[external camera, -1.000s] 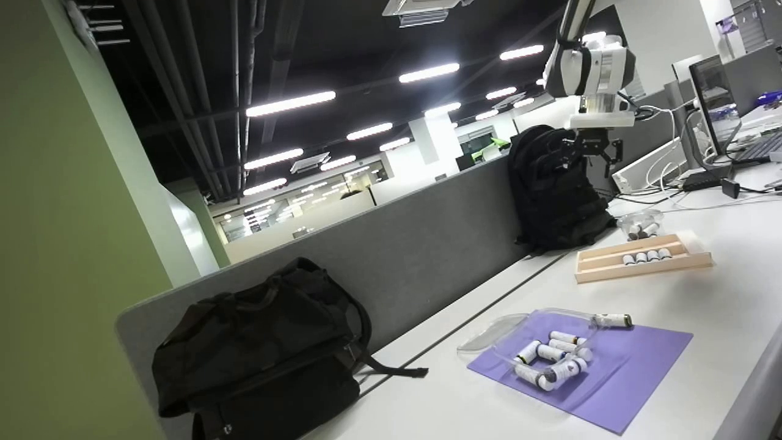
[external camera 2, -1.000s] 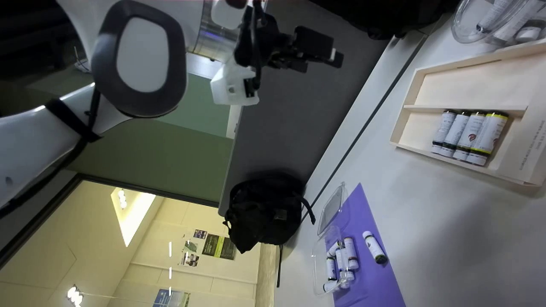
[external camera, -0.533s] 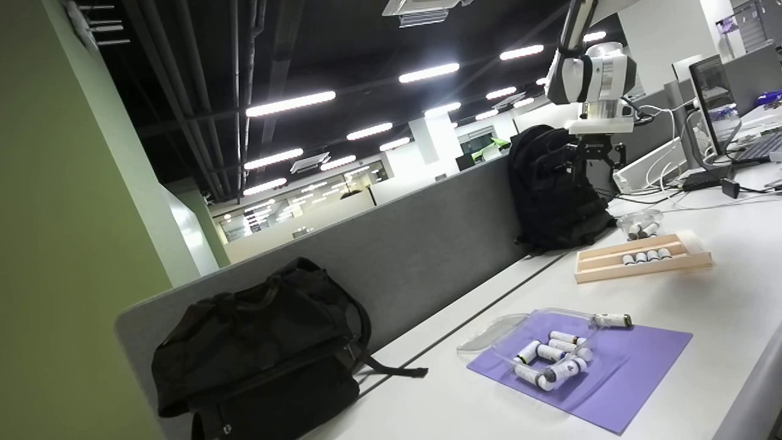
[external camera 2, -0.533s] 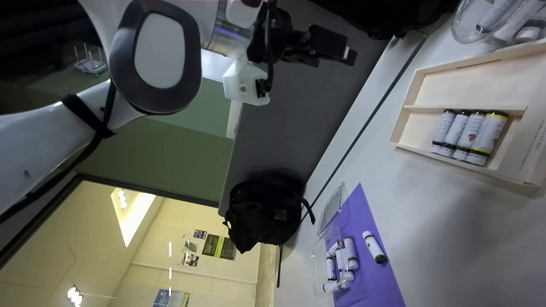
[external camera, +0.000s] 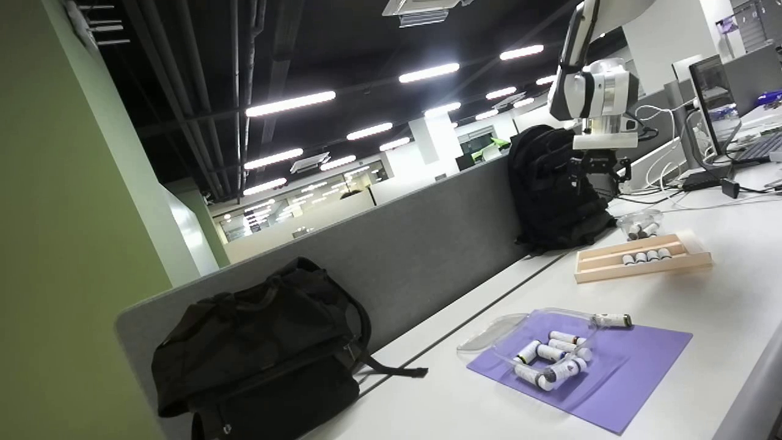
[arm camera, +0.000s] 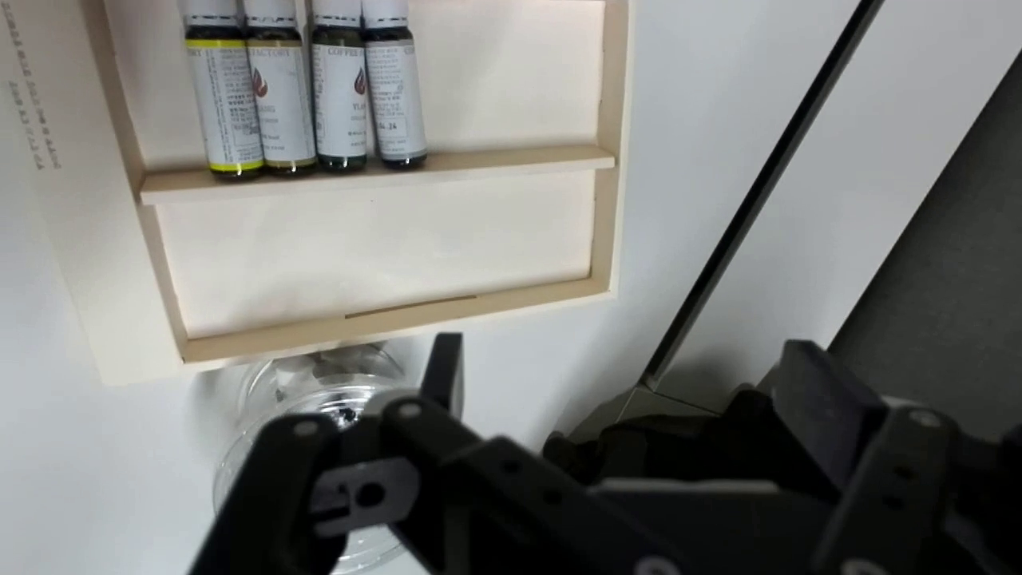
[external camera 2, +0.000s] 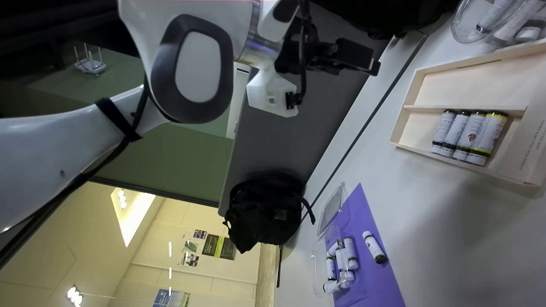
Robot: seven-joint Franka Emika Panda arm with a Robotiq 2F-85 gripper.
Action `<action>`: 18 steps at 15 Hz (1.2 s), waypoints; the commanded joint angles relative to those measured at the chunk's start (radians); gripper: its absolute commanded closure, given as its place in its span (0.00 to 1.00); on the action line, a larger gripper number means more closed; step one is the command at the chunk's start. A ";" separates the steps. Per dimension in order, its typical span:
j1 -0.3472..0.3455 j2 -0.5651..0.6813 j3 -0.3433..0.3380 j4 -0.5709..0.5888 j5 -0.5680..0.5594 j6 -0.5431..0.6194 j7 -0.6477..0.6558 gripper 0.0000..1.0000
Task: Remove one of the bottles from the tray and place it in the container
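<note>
A shallow pale wooden tray [arm camera: 383,247] with a divider lies on the desk; it also shows in both exterior views [external camera: 696,261] [external camera 2: 473,87]. Several white-labelled bottles [arm camera: 279,104] lie side by side in one compartment, also seen in an exterior view [external camera 2: 467,136]. The other compartment is empty. A round clear container [arm camera: 227,471] with white bottles stands beside the tray, partly hidden by my gripper in the wrist view; it shows in an exterior view [external camera 2: 460,37]. My gripper [arm camera: 627,367] is open and empty, above and behind the tray, near the backpack in an exterior view [external camera: 602,183].
A clear open box [external camera 2: 315,273] with several bottles rests on a purple sheet [external camera: 647,366]; a loose bottle [external camera 2: 374,247] lies beside it. A black backpack [external camera: 550,201] leans on the grey partition [external camera: 427,256]. Cables and a monitor [external camera: 715,101] stand farther along the desk.
My arm and open gripper have moved lower, toward the desk, and a little to the right in both exterior views. The tray, bottles and containers have not moved.
</note>
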 commanded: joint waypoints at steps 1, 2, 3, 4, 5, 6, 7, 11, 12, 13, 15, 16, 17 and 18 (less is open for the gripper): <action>-0.031 0.074 0.056 0.006 0.033 0.078 -0.020 0.00; -0.032 0.097 0.065 0.009 0.028 0.091 -0.017 0.00; -0.034 0.117 0.073 0.012 0.019 0.093 -0.012 0.00; -0.033 0.134 0.079 0.014 0.010 0.094 -0.006 0.00; -0.030 0.149 0.080 0.014 -0.001 0.089 0.002 0.00; -0.028 0.165 0.082 0.015 -0.009 0.088 0.006 0.00; -0.027 0.178 0.084 0.015 -0.013 0.086 0.008 0.00; -0.025 0.225 0.079 0.021 -0.034 0.086 0.022 0.00; -0.025 0.235 0.078 0.023 -0.043 0.085 0.026 0.00; -0.025 0.243 0.078 0.023 -0.046 0.086 0.027 0.00; -0.034 0.252 0.089 0.023 -0.045 0.089 0.014 0.00; -0.041 0.254 0.099 0.022 -0.042 0.093 0.003 0.00; -0.049 0.256 0.110 0.022 -0.032 0.096 -0.012 0.00; -0.062 0.252 0.127 0.018 -0.017 0.103 -0.031 0.00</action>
